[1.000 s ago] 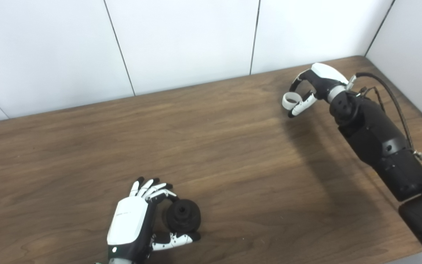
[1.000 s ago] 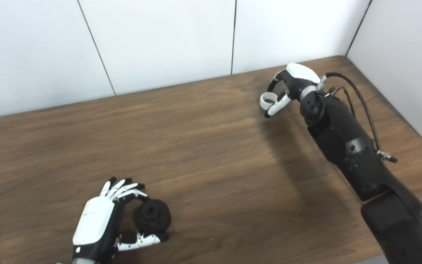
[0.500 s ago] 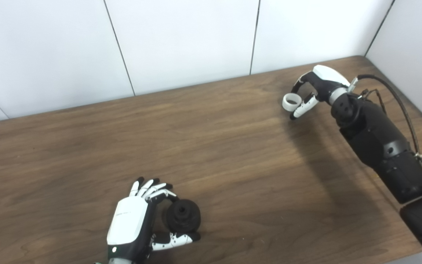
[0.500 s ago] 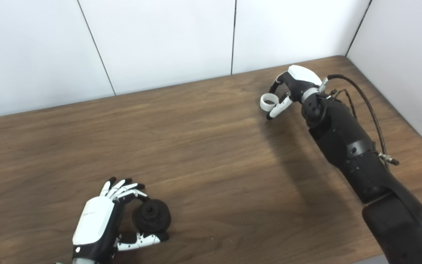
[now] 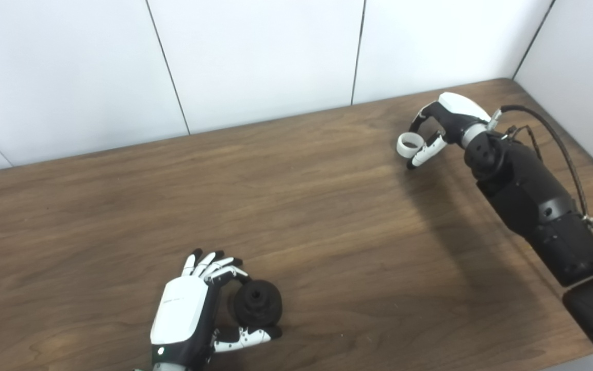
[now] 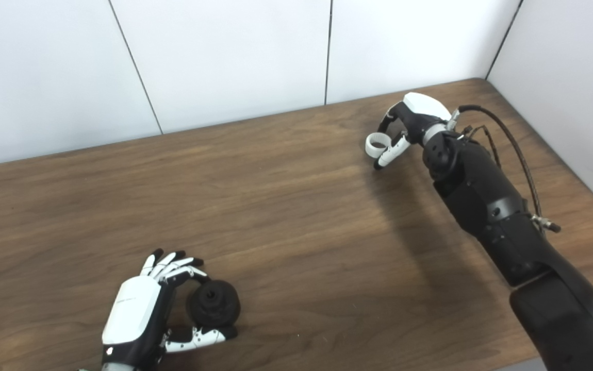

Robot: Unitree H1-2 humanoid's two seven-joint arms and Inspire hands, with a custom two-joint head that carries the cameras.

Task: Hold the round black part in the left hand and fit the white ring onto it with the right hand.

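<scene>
Near the front edge of the brown wooden table (image 5: 296, 206), left hand (image 5: 185, 314) cups the round black part (image 5: 256, 304); far right, right hand (image 5: 443, 126) pinches the white ring (image 5: 407, 145).

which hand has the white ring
The right hand, far across the table, pinches the white ring. The left hand, near the front edge, holds the round black part.

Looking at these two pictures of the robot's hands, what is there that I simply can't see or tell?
- Whether the black part is lifted or rests on the table: both views look down from above.
- The left hand palm: its white back faces the cameras.
- Whether the white ring is gripped firmly: too small, partly covered by the right hand fingers.
- The left arm: cut off by the bottom edge.
</scene>
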